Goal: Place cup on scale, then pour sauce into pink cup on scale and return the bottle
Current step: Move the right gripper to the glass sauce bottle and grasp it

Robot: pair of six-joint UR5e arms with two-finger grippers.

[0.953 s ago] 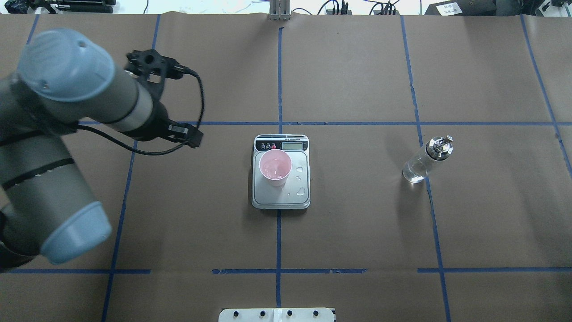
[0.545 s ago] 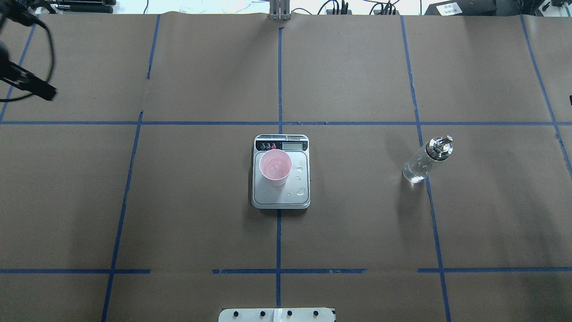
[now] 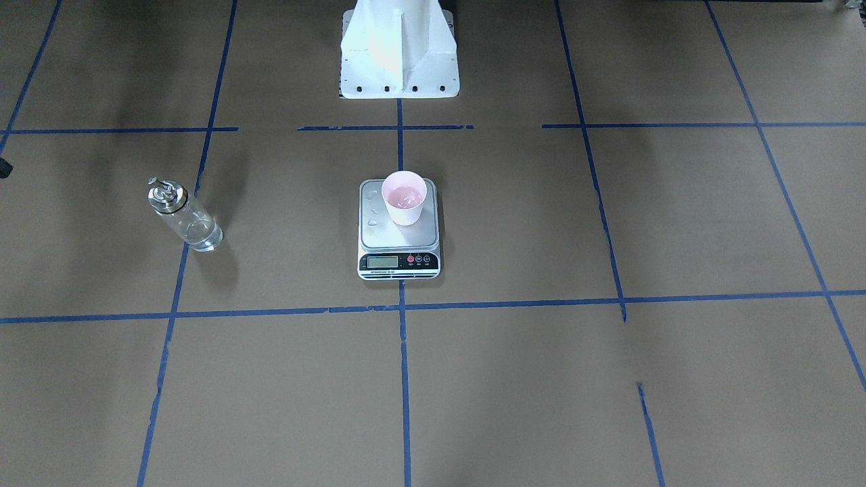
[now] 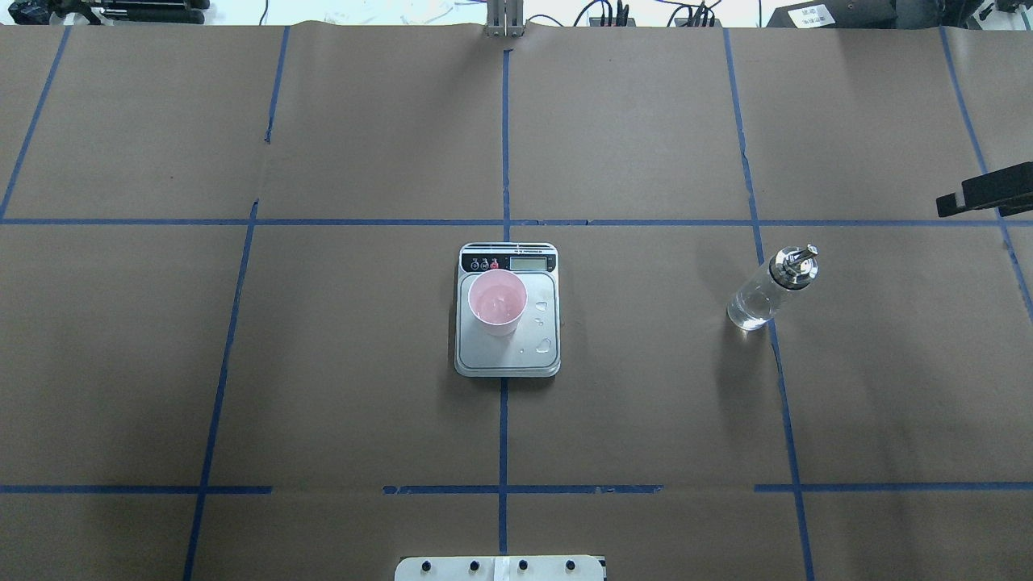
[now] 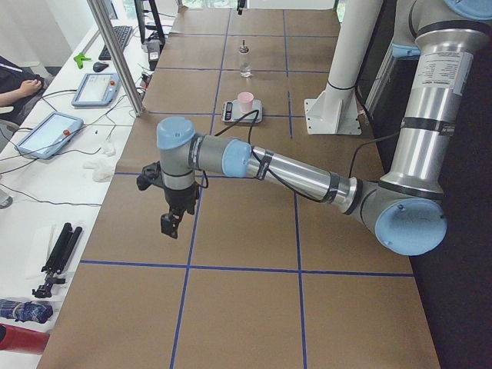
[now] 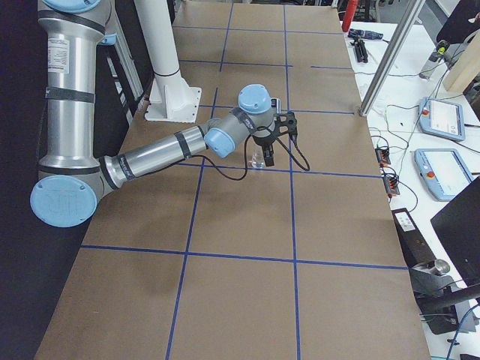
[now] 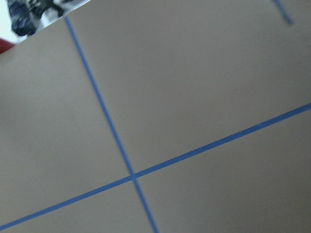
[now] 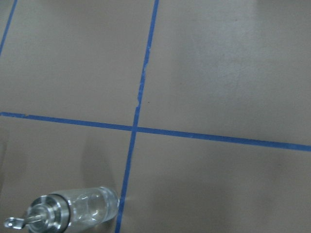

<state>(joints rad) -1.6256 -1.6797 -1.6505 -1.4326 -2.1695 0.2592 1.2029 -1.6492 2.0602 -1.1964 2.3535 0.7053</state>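
Note:
The pale pink cup [image 4: 497, 301] stands upright on the silver scale [image 4: 516, 359], on the platform's left half, with clear liquid in it. Drops lie on the platform beside it. The clear glass bottle [image 4: 771, 289] with its silver pourer cap stands upright on the table to the right, held by nothing. It also shows in the right wrist view [image 8: 73, 211]. In the exterior right view my right gripper [image 6: 268, 156] hangs close to the bottle [image 6: 257, 159]; it is open. My left gripper [image 5: 169, 225] hangs over bare table far from the scale [image 5: 241, 114]; it is open.
A black part of the right arm [image 4: 984, 194] juts in at the overhead view's right edge. The white robot base [image 3: 399, 51] stands in front of the scale. Blue tape lines cross the brown table. Tablets [image 5: 96, 88] and a tripod [image 5: 55, 257] lie beyond the table's edge.
The left arm has swung out of the overhead view to the left. A black part of the right arm has come in at the right edge. Cup, scale and bottle have not moved.

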